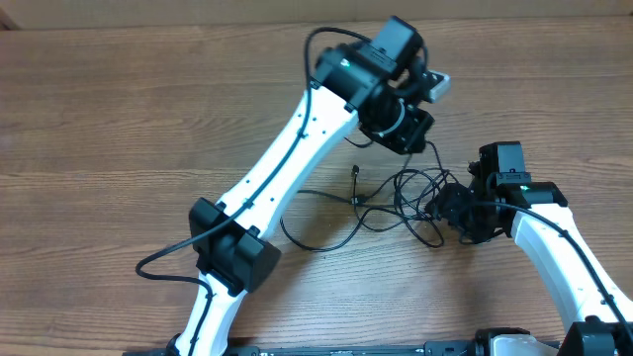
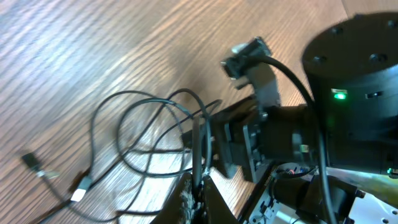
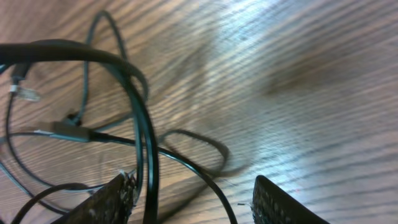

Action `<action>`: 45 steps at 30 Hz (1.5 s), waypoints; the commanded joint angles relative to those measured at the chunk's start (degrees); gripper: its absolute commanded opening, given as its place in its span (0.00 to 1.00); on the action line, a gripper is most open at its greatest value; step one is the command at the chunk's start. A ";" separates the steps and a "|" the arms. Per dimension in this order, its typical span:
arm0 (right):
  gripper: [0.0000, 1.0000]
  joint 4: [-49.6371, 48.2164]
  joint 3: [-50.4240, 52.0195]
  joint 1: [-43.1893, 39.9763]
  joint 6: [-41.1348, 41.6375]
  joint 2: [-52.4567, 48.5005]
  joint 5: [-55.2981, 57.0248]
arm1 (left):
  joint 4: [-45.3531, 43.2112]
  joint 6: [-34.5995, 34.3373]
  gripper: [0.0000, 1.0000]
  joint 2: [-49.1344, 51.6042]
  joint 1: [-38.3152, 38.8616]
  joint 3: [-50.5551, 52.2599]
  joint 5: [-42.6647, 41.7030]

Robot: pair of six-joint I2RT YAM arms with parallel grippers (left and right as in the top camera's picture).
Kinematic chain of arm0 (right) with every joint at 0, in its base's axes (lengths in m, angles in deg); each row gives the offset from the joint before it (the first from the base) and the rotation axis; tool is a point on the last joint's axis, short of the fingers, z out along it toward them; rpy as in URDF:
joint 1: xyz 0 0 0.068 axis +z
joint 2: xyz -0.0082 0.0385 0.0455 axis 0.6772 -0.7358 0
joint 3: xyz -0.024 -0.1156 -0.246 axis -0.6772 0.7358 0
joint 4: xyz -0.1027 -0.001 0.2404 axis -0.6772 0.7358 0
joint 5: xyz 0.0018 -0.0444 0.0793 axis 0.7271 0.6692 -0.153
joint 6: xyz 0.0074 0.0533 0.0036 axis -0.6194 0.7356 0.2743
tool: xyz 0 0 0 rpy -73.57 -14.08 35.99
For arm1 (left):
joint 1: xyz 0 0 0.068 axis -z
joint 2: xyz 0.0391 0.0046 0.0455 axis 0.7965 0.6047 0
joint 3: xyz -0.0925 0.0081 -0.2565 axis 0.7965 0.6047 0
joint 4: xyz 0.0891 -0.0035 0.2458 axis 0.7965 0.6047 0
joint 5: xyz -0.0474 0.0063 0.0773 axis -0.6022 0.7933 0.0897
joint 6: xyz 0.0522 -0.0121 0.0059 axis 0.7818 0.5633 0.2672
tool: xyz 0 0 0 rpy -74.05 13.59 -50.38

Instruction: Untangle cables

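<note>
The cables point(image 1: 396, 198) are thin black cords lying in a tangle of loops on the wooden table between the two arms. My left gripper point(image 1: 413, 136) is just behind the tangle; in the left wrist view its jaws point(image 2: 200, 198) are shut on one black cable strand. Cable loops point(image 2: 146, 134) and a silver plug end point(image 2: 79, 194) lie beyond them. My right gripper point(image 1: 447, 206) is at the tangle's right edge. In the right wrist view its jaws point(image 3: 193, 200) are open, with cable strands point(image 3: 146, 155) running between the fingers close to the left one.
A small black plug end point(image 1: 355, 172) sticks up at the tangle's left side. A loose loop point(image 1: 316, 237) trails toward the left arm's white link point(image 1: 287, 163). My right arm's body point(image 2: 348, 106) fills the right of the left wrist view.
</note>
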 commanded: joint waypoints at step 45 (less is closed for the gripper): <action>1.00 10.16 -0.70 -0.07 -7.58 -0.44 -1.57 | 19.17 -4.48 0.25 -6.56 -5.07 1.66 26.18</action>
